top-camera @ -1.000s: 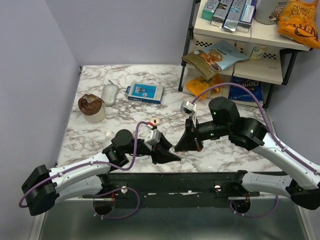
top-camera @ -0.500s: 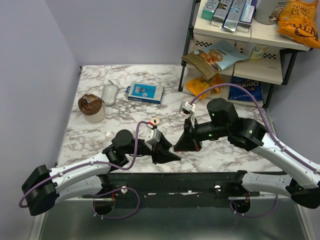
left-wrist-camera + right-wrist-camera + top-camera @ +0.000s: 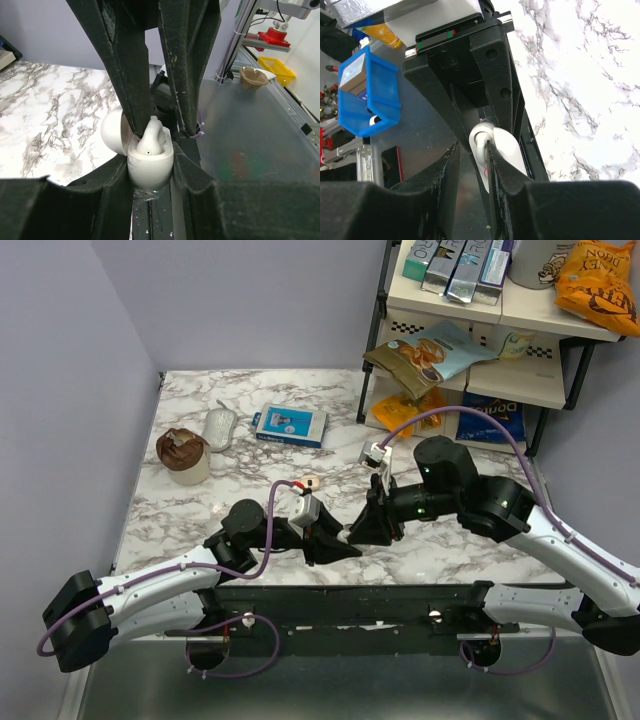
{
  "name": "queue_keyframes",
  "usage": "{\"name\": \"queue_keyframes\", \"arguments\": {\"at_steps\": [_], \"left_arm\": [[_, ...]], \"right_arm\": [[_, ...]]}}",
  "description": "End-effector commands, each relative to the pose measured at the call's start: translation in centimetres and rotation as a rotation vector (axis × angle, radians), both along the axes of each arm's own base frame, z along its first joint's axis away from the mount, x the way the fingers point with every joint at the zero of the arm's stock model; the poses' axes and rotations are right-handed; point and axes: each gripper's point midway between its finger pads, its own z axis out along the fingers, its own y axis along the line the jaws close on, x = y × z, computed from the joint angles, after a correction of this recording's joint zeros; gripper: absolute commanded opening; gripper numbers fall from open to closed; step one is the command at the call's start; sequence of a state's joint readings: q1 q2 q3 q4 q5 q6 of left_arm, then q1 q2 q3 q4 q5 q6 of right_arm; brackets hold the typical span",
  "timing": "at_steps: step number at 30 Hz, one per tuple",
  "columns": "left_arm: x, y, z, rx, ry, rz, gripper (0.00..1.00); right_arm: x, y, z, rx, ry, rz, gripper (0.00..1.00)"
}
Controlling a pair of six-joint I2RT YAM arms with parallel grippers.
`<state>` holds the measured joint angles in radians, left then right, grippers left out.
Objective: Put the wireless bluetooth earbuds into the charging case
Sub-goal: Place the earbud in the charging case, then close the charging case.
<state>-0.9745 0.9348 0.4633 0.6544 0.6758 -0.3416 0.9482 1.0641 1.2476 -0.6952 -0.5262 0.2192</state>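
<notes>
The tiny glossy white plastic earbud sits in the round white charging case that the left gripper pinches. The right gripper, slightly parted, should next retreat straight, I judge.

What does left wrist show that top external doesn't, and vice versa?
Left wrist only: the inside of the open charging case, clamped in the left fingers. One white earbud sits in it, flanked by the right fingers. Top external only: the blue box, brown-topped cup and snack shelf. Both: the marble table and the two sets of fingers meeting tip to tip.
</notes>
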Motion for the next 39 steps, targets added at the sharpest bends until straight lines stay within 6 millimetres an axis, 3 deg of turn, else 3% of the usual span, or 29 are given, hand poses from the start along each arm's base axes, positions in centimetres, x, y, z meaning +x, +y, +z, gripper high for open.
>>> {"name": "queue_keyframes", "arguments": {"at_steps": [1, 11, 15, 16, 19, 21, 26, 39], "left_arm": [[-0.8, 0.4, 2.2, -0.082, -0.059, -0.021, 0.00], [-0.8, 0.4, 2.1, -0.083, -0.059, -0.018, 0.00], [-0.7, 0.6, 2.0, -0.084, -0.056, -0.003, 0.00], [-0.7, 0.6, 2.0, -0.085, -0.058, -0.001, 0.00], [-0.7, 0.7, 2.0, -0.087, -0.061, 0.001, 0.00], [-0.7, 0.6, 2.0, -0.087, -0.061, 0.001, 0.00], [-0.4, 0.6, 2.1, -0.085, -0.069, 0.017, 0.00], [1.0, 0.4, 2.1, -0.088, -0.085, 0.095, 0.00]], "right_arm": [[1.4, -0.7, 0.4, -0.036, -0.043, -0.083, 0.39], [2.2, -1.8, 2.5, -0.034, -0.112, -0.140, 0.45], [4.2, -3.8, 3.7, -0.034, -0.204, -0.289, 0.44], [5.9, -4.7, 3.9, -0.042, -0.240, -0.399, 0.44], [7.7, -6.3, 2.9, -0.087, -0.255, -0.540, 0.42], [8.1, -6.0, 1.6, -0.134, -0.237, -0.546, 0.39], [6.6, -4.0, -0.3, -0.149, -0.179, -0.405, 0.31], [2.5, -2.3, -0.1, -0.088, -0.125, -0.141, 0.31]]}}
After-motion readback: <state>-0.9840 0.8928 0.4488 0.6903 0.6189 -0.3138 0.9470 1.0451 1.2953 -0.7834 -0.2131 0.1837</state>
